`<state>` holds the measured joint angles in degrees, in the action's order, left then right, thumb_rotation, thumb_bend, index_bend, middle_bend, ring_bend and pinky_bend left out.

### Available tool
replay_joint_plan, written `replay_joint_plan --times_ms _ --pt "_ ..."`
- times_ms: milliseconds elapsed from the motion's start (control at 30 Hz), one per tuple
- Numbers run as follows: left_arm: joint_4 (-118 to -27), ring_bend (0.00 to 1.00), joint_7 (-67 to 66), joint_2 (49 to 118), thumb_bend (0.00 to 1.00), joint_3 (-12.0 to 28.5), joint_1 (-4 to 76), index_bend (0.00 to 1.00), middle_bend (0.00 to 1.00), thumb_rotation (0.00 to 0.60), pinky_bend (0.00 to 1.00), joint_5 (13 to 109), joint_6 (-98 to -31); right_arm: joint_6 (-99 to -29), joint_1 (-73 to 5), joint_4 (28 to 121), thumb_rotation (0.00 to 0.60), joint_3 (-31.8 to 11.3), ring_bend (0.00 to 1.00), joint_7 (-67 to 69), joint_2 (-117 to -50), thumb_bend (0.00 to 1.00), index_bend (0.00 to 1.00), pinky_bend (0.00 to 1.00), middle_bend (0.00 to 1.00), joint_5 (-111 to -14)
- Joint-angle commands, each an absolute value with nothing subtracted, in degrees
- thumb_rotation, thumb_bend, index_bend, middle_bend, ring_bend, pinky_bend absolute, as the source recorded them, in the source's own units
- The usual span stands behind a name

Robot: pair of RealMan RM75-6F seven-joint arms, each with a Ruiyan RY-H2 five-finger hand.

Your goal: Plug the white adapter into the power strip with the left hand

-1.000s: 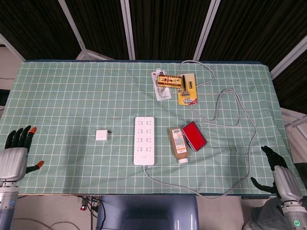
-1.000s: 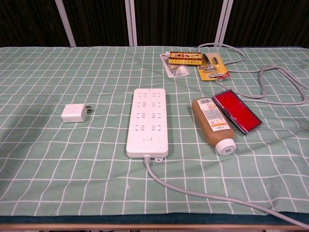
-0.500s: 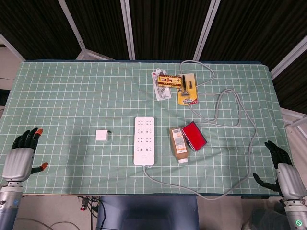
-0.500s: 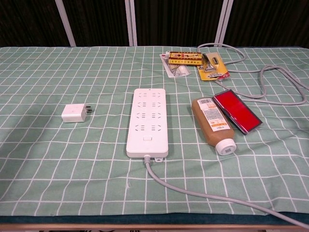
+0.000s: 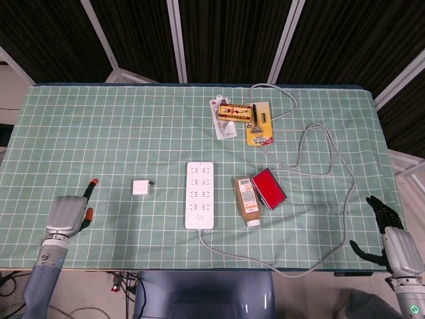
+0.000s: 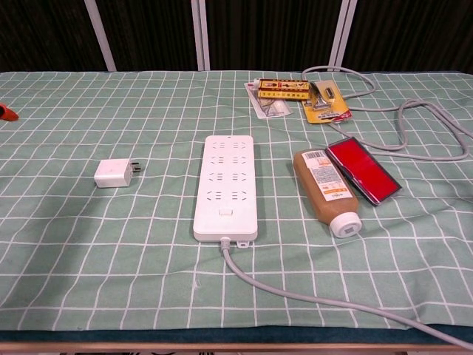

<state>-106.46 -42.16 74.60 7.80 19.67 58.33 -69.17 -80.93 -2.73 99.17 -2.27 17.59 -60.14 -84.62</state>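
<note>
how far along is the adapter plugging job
Nothing is done yet: the small white cube adapter lies untouched on the cloth, left of the long white power strip. The left hand is over the table's near-left area, holding nothing. Grasping, carrying and plugging in all remain.

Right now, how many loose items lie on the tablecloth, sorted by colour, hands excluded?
White: 3, the white adapter, the power strip and the blister pack under the small yellow box.
Brown: 1, the bottle.
Red: 1, the flat case.
Yellow: 2, the small box and the razor card.
Total: 7.
</note>
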Motion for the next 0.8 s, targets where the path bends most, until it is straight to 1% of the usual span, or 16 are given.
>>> replay_joint_plan --times_ms 33,167,300,533,800 --pt "-108.95 0.87 -49.89 78.33 0.52 9.49 25.14 0.1 0.89 0.6 0.91 48.54 -66.53 -80.88 -2.75 99.19 0.6 -2.3 0.0 17.68 -60.1 0.34 0.0 0.0 0.0 -84.53" --pt "-108.08 0.87 -52.95 80.97 0.53 9.05 27.98 0.11 0.89 0.6 0.91 43.91 -66.58 -80.63 -2.81 99.3 0.6 -2.36 0.0 17.97 -60.01 0.34 0.0 0.0 0.0 -84.22" --pt "-106.99 0.87 -54.19 83.26 0.53 8.74 29.93 0.11 0.89 0.6 0.91 41.48 -67.26 -80.38 -2.88 99.4 0.6 -2.42 0.0 18.17 -59.91 0.34 0.0 0.0 0.0 -83.92" --pt "-106.13 0.87 -54.47 85.16 0.53 7.79 31.93 0.11 0.89 0.6 0.91 40.08 -68.3 -80.19 -2.91 99.61 0.6 -2.44 0.0 18.34 -59.75 0.34 0.0 0.0 0.0 -83.73" --pt "-105.12 0.87 -53.91 85.83 0.54 6.97 33.34 0.12 0.89 0.6 0.91 38.95 -69.22 -80.15 -2.9 99.73 0.6 -2.42 0.0 18.28 -59.74 0.34 0.0 0.0 0.0 -83.67"
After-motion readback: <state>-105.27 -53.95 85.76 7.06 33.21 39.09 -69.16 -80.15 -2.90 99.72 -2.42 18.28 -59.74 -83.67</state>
